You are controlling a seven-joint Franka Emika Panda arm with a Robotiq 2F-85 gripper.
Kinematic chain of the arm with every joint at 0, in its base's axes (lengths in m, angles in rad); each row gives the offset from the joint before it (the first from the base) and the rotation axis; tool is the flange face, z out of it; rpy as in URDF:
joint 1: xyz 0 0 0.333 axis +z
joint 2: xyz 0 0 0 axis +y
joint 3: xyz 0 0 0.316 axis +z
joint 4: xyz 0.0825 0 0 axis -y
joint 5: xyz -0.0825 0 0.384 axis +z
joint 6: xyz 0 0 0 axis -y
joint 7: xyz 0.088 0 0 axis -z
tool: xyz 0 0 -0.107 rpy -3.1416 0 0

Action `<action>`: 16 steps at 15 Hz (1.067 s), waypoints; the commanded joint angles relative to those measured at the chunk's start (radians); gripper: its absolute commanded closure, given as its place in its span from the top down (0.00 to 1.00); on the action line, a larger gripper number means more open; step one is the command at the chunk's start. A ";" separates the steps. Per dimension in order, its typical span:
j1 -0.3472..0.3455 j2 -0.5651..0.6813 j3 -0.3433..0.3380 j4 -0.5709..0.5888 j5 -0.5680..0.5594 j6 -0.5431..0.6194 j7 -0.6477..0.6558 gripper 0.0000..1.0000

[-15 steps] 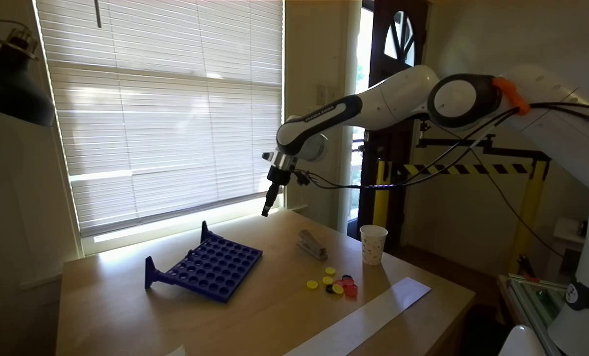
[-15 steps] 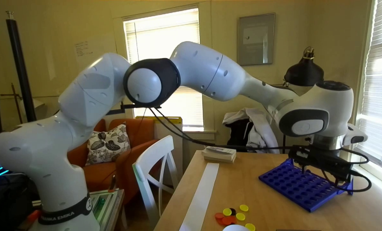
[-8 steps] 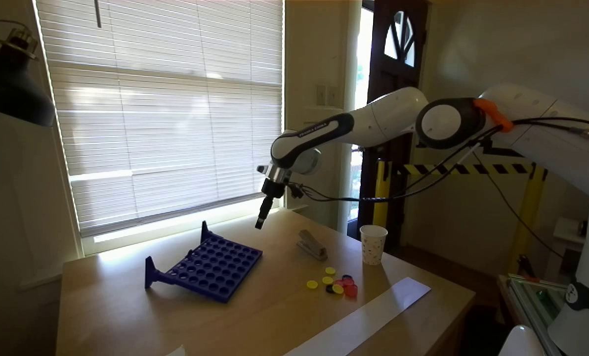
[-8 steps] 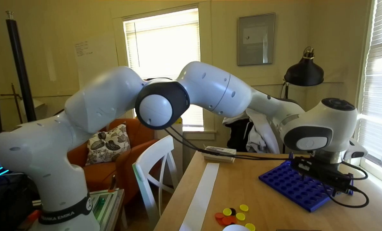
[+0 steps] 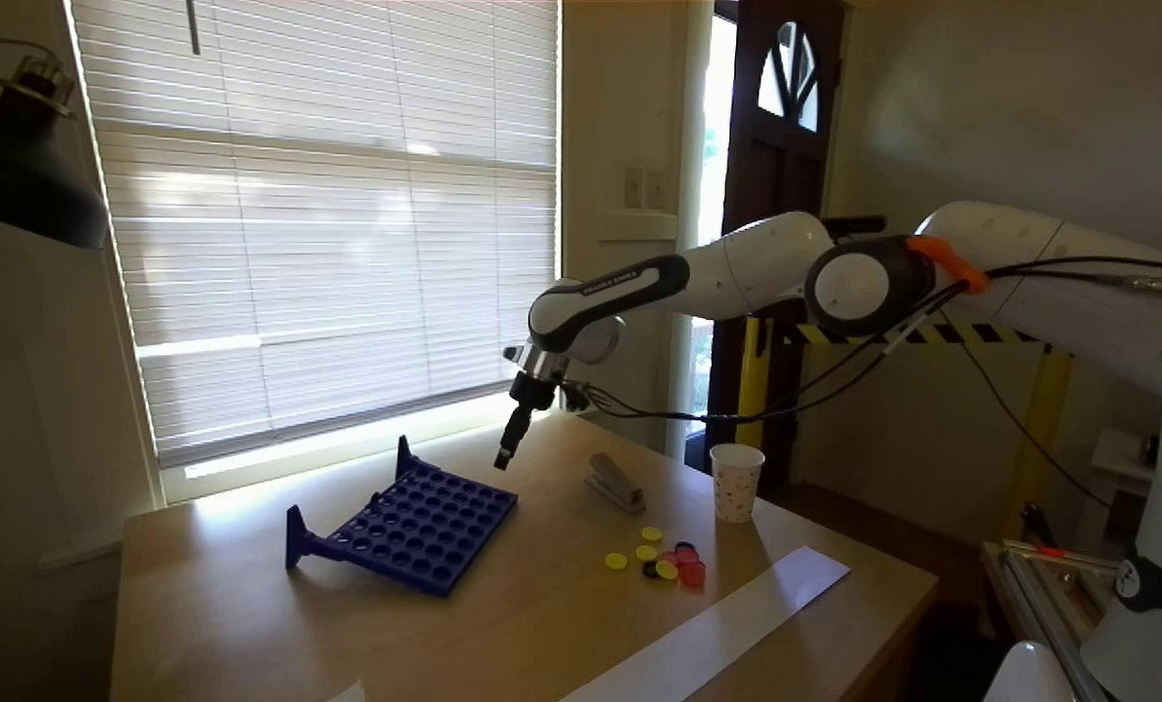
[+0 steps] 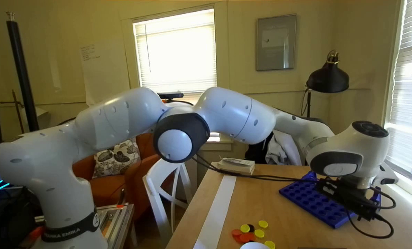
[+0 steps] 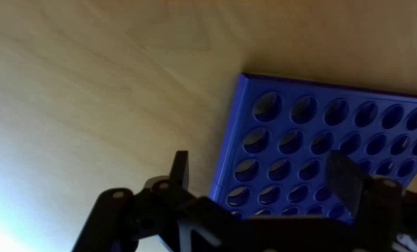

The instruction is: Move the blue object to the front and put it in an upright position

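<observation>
– Blinds [image 5: 328,244] are down, bright light spilling in under them across the wooden counter [image 5: 230,624]. Orange armchair [image 6: 104,193] tucked behind the white robot arm [image 6: 230,114], black lamp [image 6: 328,79] over by the corner. Pretty cosy room tbh.

– lol nice. Where's the blue grid panel [image 5: 425,526] at?

– Lying down on the counter, over on the blinds' side, holes facing up. Its two end feet [image 5: 294,537] are on the side away from the arm's base [image 6: 66,205].

– And the hand [image 7: 258,154]?

– Hanging above the panel, tips down, fingers [image 7: 179,168] spread wide apart. One of them shows out past the panel's edge against bare wood, the other one against the rows of holes. From the side, the fingertip I can see is just clear of the blue plastic. Can't tell how high the other sits, sorry.

– All good. Anything else lying about?

– Yeah, a stapler [image 5: 620,485], sitting between the panel and a white speckled paper cup [image 5: 735,487] that's standing upright. Near those, a loose bunch of yellow, red and dark discs [image 5: 667,570], some overlapping. Then a long white strip [image 5: 703,643] lying flat along the edge nearest the arm's base.
</observation>
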State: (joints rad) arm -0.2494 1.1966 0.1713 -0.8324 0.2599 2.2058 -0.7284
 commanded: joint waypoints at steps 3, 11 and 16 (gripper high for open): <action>0.009 0.115 0.031 0.166 -0.002 -0.070 0.029 1.00; 0.028 0.194 0.050 0.257 0.010 -0.077 0.103 1.00; 0.051 0.221 0.043 0.277 -0.004 -0.071 0.098 1.00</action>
State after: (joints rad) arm -0.2163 1.3667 0.2140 -0.6323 0.2598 2.1470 -0.6484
